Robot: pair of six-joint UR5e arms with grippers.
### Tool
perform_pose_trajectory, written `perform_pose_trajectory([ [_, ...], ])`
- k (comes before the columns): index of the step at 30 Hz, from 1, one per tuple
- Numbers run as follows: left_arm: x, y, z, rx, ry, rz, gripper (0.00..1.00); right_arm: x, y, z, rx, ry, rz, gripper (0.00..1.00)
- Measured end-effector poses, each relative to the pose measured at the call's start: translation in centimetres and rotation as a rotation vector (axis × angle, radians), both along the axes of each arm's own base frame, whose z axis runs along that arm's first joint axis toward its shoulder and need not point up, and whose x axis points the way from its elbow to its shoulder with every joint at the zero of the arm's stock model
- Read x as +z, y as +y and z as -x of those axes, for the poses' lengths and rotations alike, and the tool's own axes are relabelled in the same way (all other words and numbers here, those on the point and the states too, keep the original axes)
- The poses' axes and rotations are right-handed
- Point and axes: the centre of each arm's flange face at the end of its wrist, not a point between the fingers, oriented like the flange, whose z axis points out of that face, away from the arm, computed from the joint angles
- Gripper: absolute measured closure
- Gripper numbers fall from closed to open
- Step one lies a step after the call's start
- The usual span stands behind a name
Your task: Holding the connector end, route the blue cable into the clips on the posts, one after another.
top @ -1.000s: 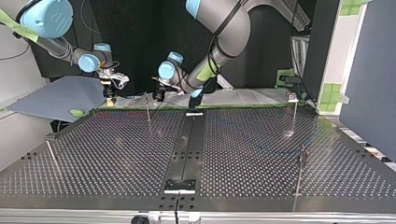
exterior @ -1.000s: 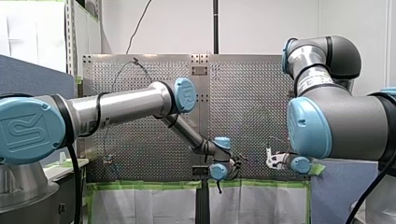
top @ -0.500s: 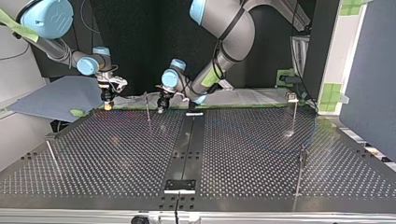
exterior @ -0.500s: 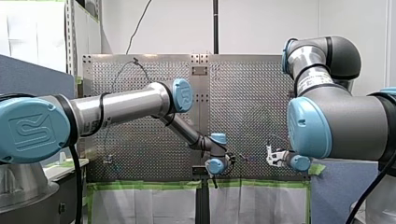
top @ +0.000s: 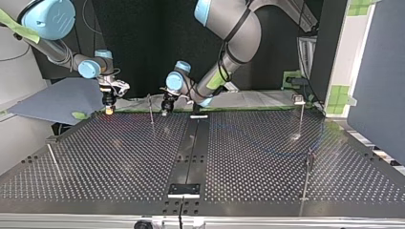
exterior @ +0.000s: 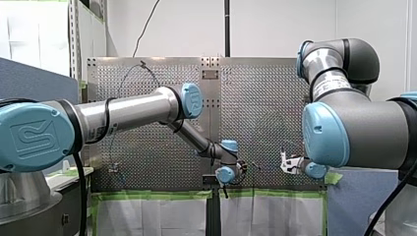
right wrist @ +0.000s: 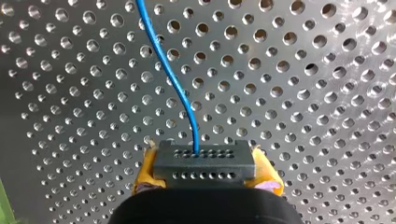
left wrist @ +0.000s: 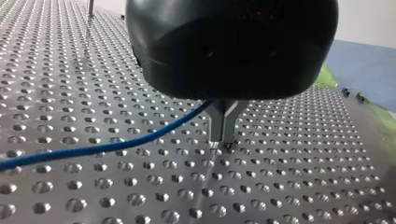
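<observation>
The blue cable (left wrist: 107, 147) disappears behind my left end effector (left wrist: 223, 142) (other end cut off).

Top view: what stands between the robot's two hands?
A thin post stands between my right hand and my left hand, nearer the left one. The top view shows it.
</observation>
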Motion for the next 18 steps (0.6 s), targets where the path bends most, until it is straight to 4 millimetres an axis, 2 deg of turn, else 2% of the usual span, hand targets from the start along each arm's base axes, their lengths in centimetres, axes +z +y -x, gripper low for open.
perform_pose_trajectory([
  [4,-0.07,-0.2,0.3,-0.01,0.001,-0.015,1.0,-0.06,0.05,-0.14,0.002,0.0,-0.001,1.0],
  [5,-0.11,-0.23,0.38,-0.012,0.001,-0.021,0.85,-0.07,0.06,-0.17,0.003,0.0,-0.001,1.0],
  [6,-0.14,-0.24,0.44,-0.013,0.001,-0.028,0.85,-0.08,0.08,-0.2,0.004,0.0,-0.001,1.0],
  [7,-0.17,-0.27,0.53,-0.014,0.001,-0.037,0.64,-0.09,0.1,-0.22,0.004,0.0,-0.001,1.0],
  [8,-0.19,-0.28,0.58,-0.015,0.0,-0.044,0.47,-0.09,0.1,-0.23,0.004,0.0,-0.001,1.0],
  [9,-0.22,-0.28,0.62,-0.016,-0.002,-0.052,0.47,-0.09,0.09,-0.23,0.005,0.0,-0.001,1.0],
  [10,-0.23,-0.28,0.65,-0.017,-0.005,-0.062,0.33,-0.09,0.1,-0.23,0.005,0.0,-0.001,1.0],
  [11,-0.25,-0.27,0.66,-0.017,-0.007,-0.07,0.09,-0.1,0.11,-0.26,0.005,0.0,-0.001,1.0],
  [12,-0.26,-0.24,0.68,-0.015,-0.009,-0.078,0.09,-0.1,0.12,-0.3,0.006,0.0,-0.001,1.0],
  [13,-0.29,-0.18,0.68,-0.01,-0.011,-0.089,0.0,-0.1,0.13,-0.31,0.006,0.0,-0.002,1.0],
  [18,-0.34,0.19,0.68,0.019,-0.012,-0.127,0.0,-0.12,0.18,-0.44,0.008,0.0,-0.002,1.0],
])
